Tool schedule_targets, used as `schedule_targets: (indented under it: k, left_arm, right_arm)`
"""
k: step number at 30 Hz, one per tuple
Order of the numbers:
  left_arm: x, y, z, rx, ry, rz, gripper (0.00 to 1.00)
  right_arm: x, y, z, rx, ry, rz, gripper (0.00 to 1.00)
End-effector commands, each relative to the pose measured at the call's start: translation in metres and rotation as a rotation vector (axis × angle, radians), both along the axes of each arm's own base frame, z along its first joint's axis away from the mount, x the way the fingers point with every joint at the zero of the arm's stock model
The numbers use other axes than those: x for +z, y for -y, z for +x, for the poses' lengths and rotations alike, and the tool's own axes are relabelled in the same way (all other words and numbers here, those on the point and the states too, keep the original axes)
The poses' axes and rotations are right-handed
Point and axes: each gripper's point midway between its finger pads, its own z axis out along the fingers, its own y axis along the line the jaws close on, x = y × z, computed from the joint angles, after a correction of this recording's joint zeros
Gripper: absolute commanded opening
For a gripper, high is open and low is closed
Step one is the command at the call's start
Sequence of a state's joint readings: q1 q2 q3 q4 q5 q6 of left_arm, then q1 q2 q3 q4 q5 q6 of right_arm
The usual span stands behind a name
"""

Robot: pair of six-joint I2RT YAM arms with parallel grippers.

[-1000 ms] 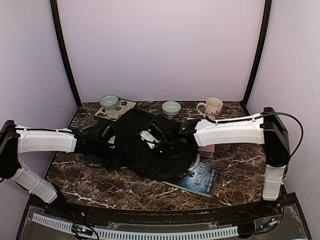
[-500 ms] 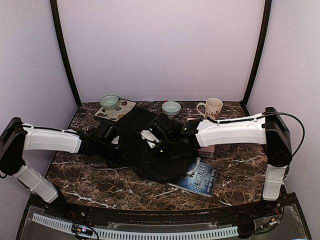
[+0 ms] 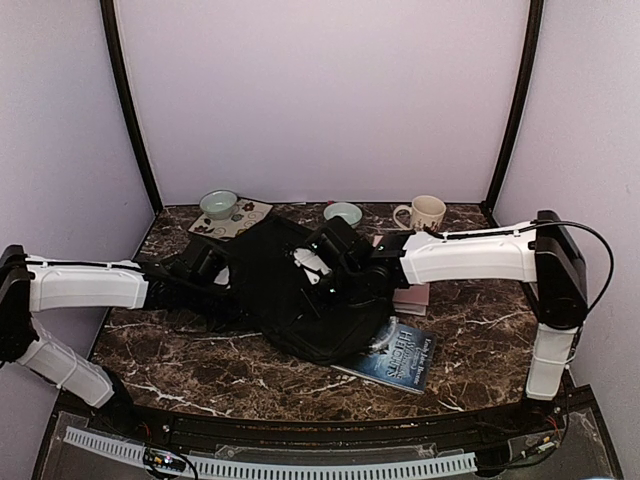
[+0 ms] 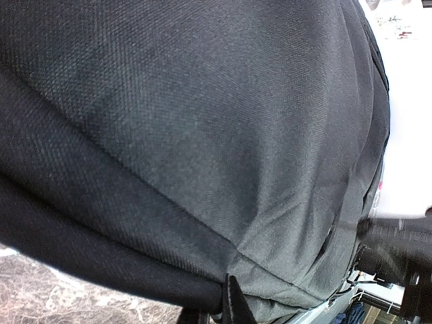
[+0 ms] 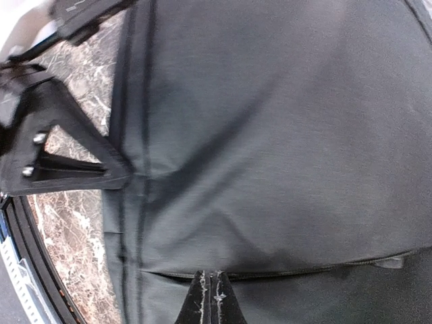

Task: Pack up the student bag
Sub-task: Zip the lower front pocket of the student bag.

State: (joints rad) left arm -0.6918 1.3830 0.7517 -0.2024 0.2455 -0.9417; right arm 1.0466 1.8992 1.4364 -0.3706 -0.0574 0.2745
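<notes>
Currently student bag (image 3: 290, 310) sits mid-tabletop (image 3: 200, 365), long axis running far-left to near-right, between both arms. Left gripper (image 4: 228, 300) jaws clamped on fabric at its left edge; right gripper (image 5: 214, 289) jaws together at a seam, near the bag's middle.

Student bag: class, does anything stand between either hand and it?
Nothing visible does. The left hand and the right hand are both shut directly on the black fabric of the student bag.
</notes>
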Motion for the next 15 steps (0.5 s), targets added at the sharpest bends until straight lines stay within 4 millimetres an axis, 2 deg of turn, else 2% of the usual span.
schedule_targets:
  k: [1, 15]
  left_arm:
    - [-0.005, -0.017, -0.013, -0.019, 0.009, 0.045, 0.00]
    - [0.001, -0.030, -0.022, -0.016, 0.025, 0.067, 0.00]
  right_arm:
    - [0.011, 0.024, 0.032, -0.081, 0.043, -0.001, 0.00]
    - [0.017, 0.056, 0.077, -0.146, 0.081, -0.031, 0.00]
